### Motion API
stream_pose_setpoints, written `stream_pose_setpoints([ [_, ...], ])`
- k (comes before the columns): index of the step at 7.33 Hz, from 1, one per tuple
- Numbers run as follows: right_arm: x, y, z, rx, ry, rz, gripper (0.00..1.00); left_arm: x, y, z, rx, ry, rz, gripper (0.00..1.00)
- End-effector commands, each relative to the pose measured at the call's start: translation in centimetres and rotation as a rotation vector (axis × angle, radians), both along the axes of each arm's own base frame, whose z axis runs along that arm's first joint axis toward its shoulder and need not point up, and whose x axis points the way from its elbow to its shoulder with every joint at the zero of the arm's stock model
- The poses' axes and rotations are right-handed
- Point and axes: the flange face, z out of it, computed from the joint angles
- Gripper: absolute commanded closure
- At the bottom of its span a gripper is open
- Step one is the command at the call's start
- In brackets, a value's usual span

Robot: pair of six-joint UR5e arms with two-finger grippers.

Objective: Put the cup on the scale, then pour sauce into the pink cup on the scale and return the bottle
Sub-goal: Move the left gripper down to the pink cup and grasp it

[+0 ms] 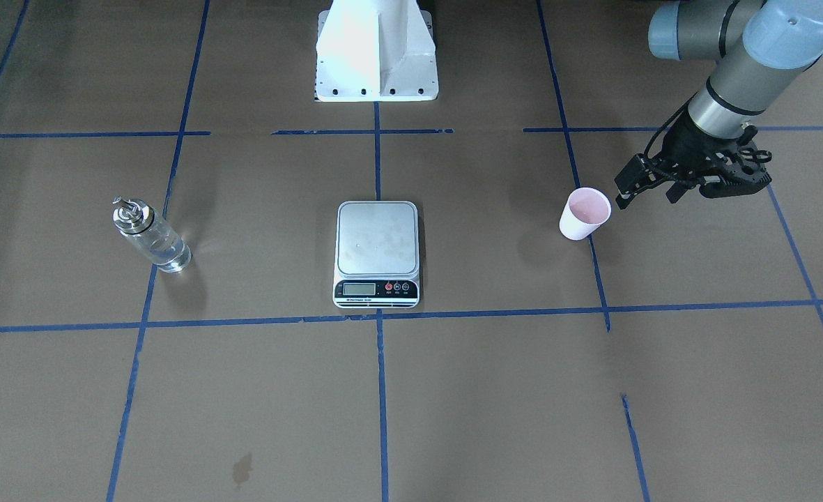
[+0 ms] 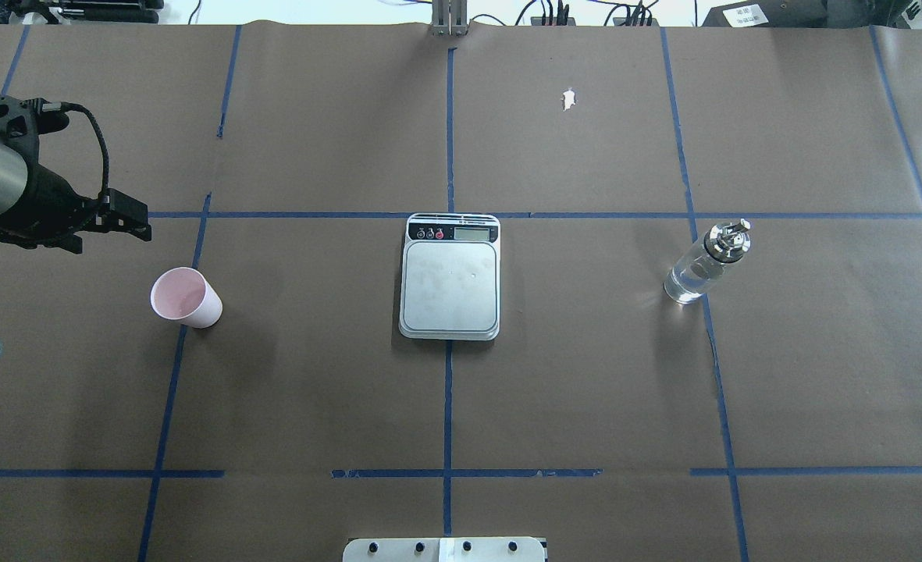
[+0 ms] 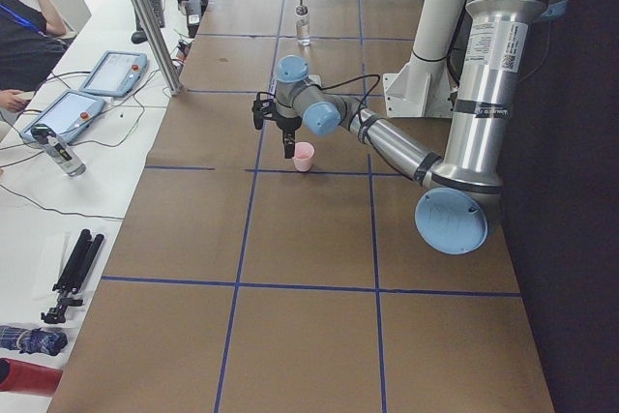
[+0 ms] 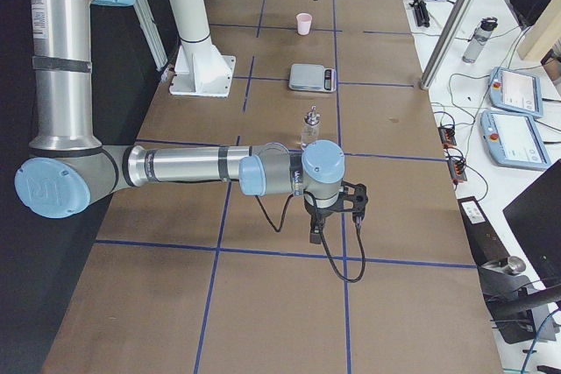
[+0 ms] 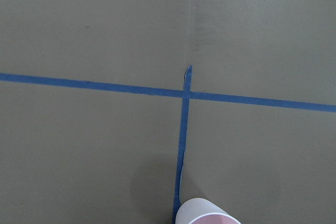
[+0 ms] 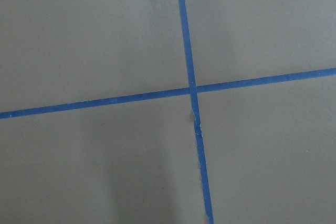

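The pale pink cup (image 1: 584,215) stands upright on the brown table, apart from the scale; it also shows in the overhead view (image 2: 186,297) and at the bottom edge of the left wrist view (image 5: 206,212). The silver scale (image 1: 377,240) lies at the table's middle with a bare platform (image 2: 450,281). The clear glass bottle (image 1: 152,238) with its silver cap stands on the robot's right side (image 2: 703,265), holding clear liquid. My left gripper (image 1: 651,189) hangs open and empty just beyond the cup (image 2: 101,226). My right gripper (image 4: 336,223) shows only in the exterior right view, beyond the bottle; it is open and empty.
The robot's white base (image 1: 376,63) stands behind the scale. Blue tape lines cross the brown paper. A metal post (image 3: 145,16), tablets (image 3: 114,72) and an operator's arms are on the side bench past the table's far edge.
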Motion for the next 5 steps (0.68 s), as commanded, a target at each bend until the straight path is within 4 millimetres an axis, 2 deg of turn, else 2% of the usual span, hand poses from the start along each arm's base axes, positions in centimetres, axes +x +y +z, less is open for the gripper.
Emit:
stream_pose_setpoints([
  [1,-0.1,-0.1,-1.2,0.018,-0.002,0.004,0.0,2.4,1.4,2.2,-0.028,-0.003,-0.016,0.0],
  [3,-0.2,-0.1,-1.4,0.023,0.0,0.001,0.0,5.0,2.5,3.7,-0.042,-0.014,-0.022,0.0],
  [5,-0.2,-0.1,-1.4,0.023,-0.002,0.001,0.0,6.0,3.2,3.6,-0.041,-0.015,0.002,0.0],
])
